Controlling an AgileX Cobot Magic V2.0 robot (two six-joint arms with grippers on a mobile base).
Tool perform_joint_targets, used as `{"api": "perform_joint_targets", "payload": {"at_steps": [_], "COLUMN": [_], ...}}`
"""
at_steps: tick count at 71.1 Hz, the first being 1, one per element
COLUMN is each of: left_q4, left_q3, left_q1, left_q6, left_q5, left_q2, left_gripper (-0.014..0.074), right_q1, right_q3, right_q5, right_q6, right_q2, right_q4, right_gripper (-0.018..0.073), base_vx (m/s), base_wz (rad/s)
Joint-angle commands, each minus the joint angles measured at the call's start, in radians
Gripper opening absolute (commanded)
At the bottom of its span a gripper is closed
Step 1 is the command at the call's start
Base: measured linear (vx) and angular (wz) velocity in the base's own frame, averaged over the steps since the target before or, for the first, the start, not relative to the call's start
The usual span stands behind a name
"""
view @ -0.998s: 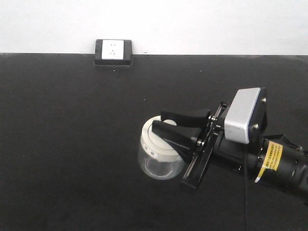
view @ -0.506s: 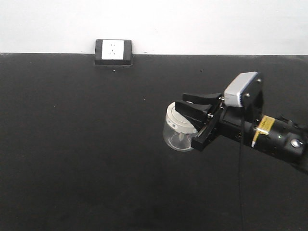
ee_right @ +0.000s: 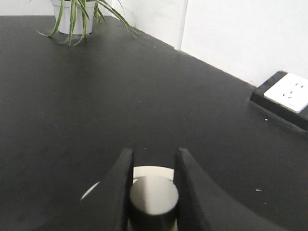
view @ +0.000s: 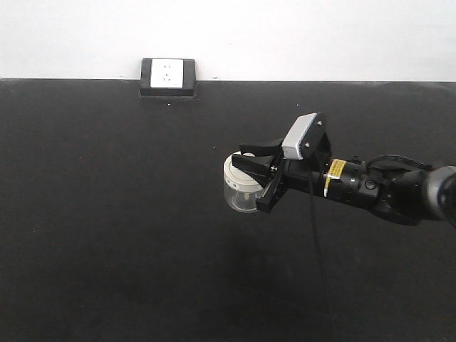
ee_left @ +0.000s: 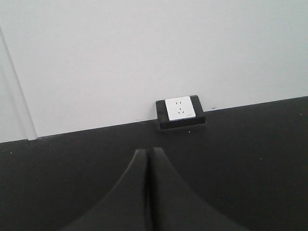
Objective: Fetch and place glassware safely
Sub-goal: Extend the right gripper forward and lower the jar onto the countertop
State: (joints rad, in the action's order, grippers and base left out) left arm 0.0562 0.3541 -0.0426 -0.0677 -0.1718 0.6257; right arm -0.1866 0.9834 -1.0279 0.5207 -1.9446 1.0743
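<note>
The glassware [view: 239,192] is a small clear jar with a cream-white lid, sitting right of centre over the black table [view: 107,228]. My right gripper [view: 239,158] reaches in from the right and is shut on the lid's central knob [ee_right: 154,195]. In the right wrist view its two dark fingers [ee_right: 122,178] press against both sides of the knob, with the lid [ee_right: 150,171] showing behind it. I cannot tell if the jar touches the table. My left gripper [ee_left: 147,153] appears only in the left wrist view, shut with nothing between its fingers.
A white wall socket in a black frame [view: 168,75] sits at the table's far edge against the white wall; the socket [ee_left: 180,109] also shows in the left wrist view. A potted plant [ee_right: 72,14] stands far off in the right wrist view.
The right arm has carried the jar away from the camera, first to the right and then back left; jar and gripper look smaller now. The grip on the knob is unchanged.
</note>
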Motion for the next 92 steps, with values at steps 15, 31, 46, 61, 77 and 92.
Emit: {"api": "perform_joint_targets", "payload": {"at_steps": [15, 31, 46, 61, 77, 92], "left_q4": [-0.005, -0.005, -0.005, -0.005, -0.005, -0.005], "left_q3": [0.026, 0.026, 0.026, 0.026, 0.026, 0.026], "left_q1": [-0.007, -0.007, -0.007, -0.007, -0.007, -0.007], "left_q6": [0.007, 0.007, 0.007, 0.007, 0.007, 0.007], "left_q5": [-0.071, -0.071, -0.071, -0.071, -0.071, -0.071], "left_q2": [-0.001, -0.001, -0.001, -0.001, -0.001, -0.001], "left_gripper": [-0.0007, -0.0007, -0.0007, -0.0007, -0.0007, -0.0007], "right_q1": [0.008, 0.008, 0.008, 0.008, 0.008, 0.008], "right_q3": [0.141, 0.179, 0.179, 0.179, 0.179, 0.179], "right_q5": [-0.111, -0.125, -0.131, -0.136, -0.136, -0.136], "right_q6": [-0.037, -0.060, -0.071, -0.071, -0.056, -0.056], "right_q2": [-0.098, -0.177, -0.200, -0.200, -0.200, -0.200], "right_q4": [-0.050, -0.077, -0.104, -0.104, -0.099, -0.099], "right_gripper": [-0.0001, -0.0001, -0.0001, 0.0009, 0.0144, 0.0442], "base_vx": [0.00, 0.00, 0.00, 0.00, 0.00, 0.00], "base_wz": [0.00, 0.00, 0.00, 0.00, 0.00, 0.00]}}
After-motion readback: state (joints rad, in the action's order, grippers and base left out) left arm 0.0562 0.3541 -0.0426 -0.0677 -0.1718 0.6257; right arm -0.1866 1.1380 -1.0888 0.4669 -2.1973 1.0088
